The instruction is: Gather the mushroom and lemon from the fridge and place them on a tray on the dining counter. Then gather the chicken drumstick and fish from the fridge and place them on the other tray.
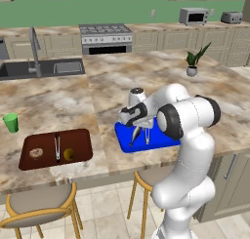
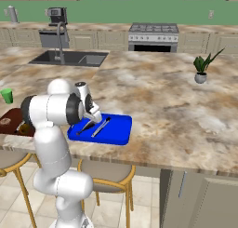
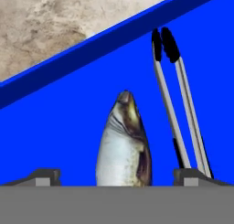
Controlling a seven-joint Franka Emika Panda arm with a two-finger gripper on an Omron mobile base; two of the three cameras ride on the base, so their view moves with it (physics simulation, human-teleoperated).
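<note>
My gripper (image 1: 138,128) hangs open just above the blue tray (image 1: 168,141) on the dining counter. In the hand view the silvery fish (image 3: 123,143) lies on the blue tray (image 3: 59,127) between my gripper's (image 3: 118,177) wide-apart fingertips, clear of both. The fish (image 2: 85,128) shows as a dark sliver under the hand. On the brown tray (image 1: 80,138) to the left rest the mushroom (image 1: 35,153) and the lemon (image 1: 69,154). The chicken drumstick and the fridge are out of view.
Metal tongs (image 3: 176,109) lie on the blue tray right beside the fish, and another pair (image 1: 57,146) on the brown tray. A green cup (image 1: 10,122) stands at the left, a potted plant (image 1: 193,62) far right. Stools (image 1: 41,204) stand below the counter edge.
</note>
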